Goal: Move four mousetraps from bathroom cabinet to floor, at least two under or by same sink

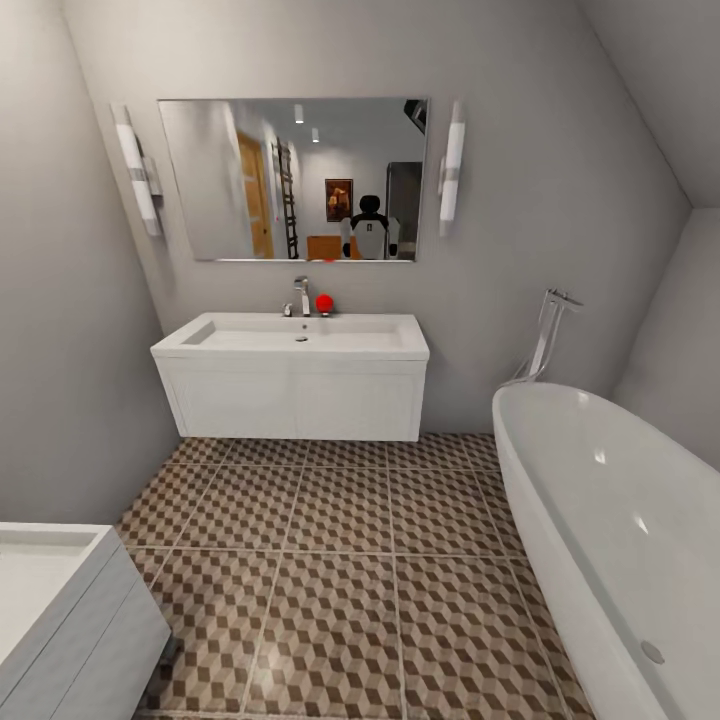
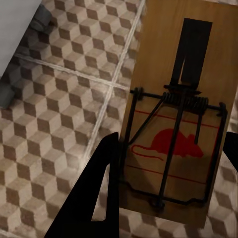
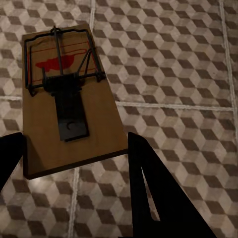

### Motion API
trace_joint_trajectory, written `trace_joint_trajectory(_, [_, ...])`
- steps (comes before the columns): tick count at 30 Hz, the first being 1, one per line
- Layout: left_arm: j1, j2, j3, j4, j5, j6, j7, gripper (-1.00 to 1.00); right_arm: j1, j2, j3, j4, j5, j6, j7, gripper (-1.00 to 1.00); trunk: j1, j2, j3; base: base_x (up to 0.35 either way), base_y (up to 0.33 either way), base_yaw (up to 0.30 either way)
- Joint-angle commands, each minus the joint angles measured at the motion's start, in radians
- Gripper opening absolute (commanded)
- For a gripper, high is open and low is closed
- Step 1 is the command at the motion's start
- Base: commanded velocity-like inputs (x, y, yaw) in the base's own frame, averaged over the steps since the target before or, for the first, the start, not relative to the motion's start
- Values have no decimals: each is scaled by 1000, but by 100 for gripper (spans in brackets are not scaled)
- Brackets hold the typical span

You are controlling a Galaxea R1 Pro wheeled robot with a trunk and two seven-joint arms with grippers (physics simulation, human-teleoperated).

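A: Anything in the sink (image 1: 300, 335)? Looks empty to me, just a blurry red blob by the faucet (image 1: 303, 295), maybe a ball.

B: Both traps are off the bathroom floor (image 1: 340, 590). The left end effector (image 2: 171, 168) grips one mousetrap (image 2: 178, 114), its top cut off. The right end effector (image 3: 74, 148) clamps another mousetrap (image 3: 69, 96), with that finger half out of frame.

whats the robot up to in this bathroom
It stands facing the white sink, with the bathtub off to one side. Each wrist view shows a mousetrap between that gripper's dark fingers above the patterned tile floor: one in the left gripper, mousetrap, one in the right gripper, mousetrap. No trap lies on the floor in front of the sink.
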Motion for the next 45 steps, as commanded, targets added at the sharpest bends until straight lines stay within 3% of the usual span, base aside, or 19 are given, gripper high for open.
trace_joint_trajectory(1, [0, 0, -8, -6, -6, 4, 15, -100, -1, -1, 6, -5, -5, -8, -10, -100, 0, 0, -1, 0, 0, 0])
trace_joint_trajectory(10, [-1, 6, 2, -55, -38, 50, 17, -100, -1, -3, 6, -53, 1, -12, -20, -100, 0, 0, -1, 0, 0, 0])
trace_joint_trajectory(11, [-1, 7, 4, -262, -595, 534, 49, -100, -1, -3, 6, -159, 2, -9, -21, -100, 0, 0, -1, 0, 0, 0])
trace_joint_trajectory(15, [-1, 15, 55, -356, -595, 534, 83, -100, -1, -4, 5, -287, 34, 51, -45, -100, 0, 0, -1, 0, 0, 0])
trace_joint_trajectory(17, [-1, 19, 109, -422, -595, 534, 118, -100, -1, -4, 5, -361, 55, 121, -64, -100, 0, 0, -1, 0, 0, 0])
trace_joint_trajectory(20, [-1, 27, 229, -554, -595, 551, 157, -100, -1, -3, 4, -489, 82, 240, -92, -100, 0, 0, -1, 0, 0, 0])
trace_joint_trajectory(21, [-1, 29, 275, -611, -595, 573, 163, -100, -2, -3, 4, -536, 91, 274, -99, -100, 0, 0, -1, 0, 0, 0])
trace_joint_trajectory(23, [-1, 31, 332, -697, -595, 622, 168, -100, -5, -2, 4, -604, 101, 315, -106, -100, 0, 0, -1, 0, 0, 0])
trace_joint_trajectory(24, [-1, 32, 346, -726, -595, 643, 169, -100, -6, -2, 4, -626, 104, 327, -108, -100, 0, 0, -1, 0, 0, 0])
trace_joint_trajectory(26, [-2, 41, 380, -848, -595, 748, 170, -100, -14, 0, 4, -702, 118, 384, -118, -100, 0, 0, -1, 0, 0, 0])
trace_joint_trajectory(30, [-2, 51, 402, -1108, -595, 970, 166, -100, -68, 10, 4, -796, 151, 504, -153, -100, 0, 0, -1, 0, 0, 0])
trace_joint_trajectory(33, [-6, 50, 406, -1279, -596, 1123, 167, -100, -134, 33, 4, -837, 161, 581, -165, -100, 0, 0, -1, 0, 0, 0])
trace_joint_trajectory(35, [-22, 48, 407, -1337, -596, 1199, 170, -100, -179, 53, 4, -854, 166, 631, -169, -100, 0, 0, -1, 0, 0, 0])
trace_joint_trajectory(37, [-66, 42, 407, -1367, -597, 1259, 172, -100, -224, 74, 4, -872, 177, 689, -170, -100, 0, 0, -1, 0, 0, 0])
trace_joint_trajectory(40, [-197, 31, 409, -1365, -598, 1357, 173, -100, -315, 122, 5, -895, 224, 812, -171, -100, 0, 0, -1, 0, 0, 0])
trace_joint_trajectory(43, [-337, 29, 415, -1290, -598, 1454, 174, -100, -399, 171, 5, -900, 270, 900, -171, -100, 0, 0, -1, 0, 0, 0])
trace_joint_trajectory(45, [-426, 28, 423, -1212, -597, 1484, 174, -100, -457, 171, 5, -900, 284, 952, -171, -100, 0, 0, -1, 0, 0, 0])
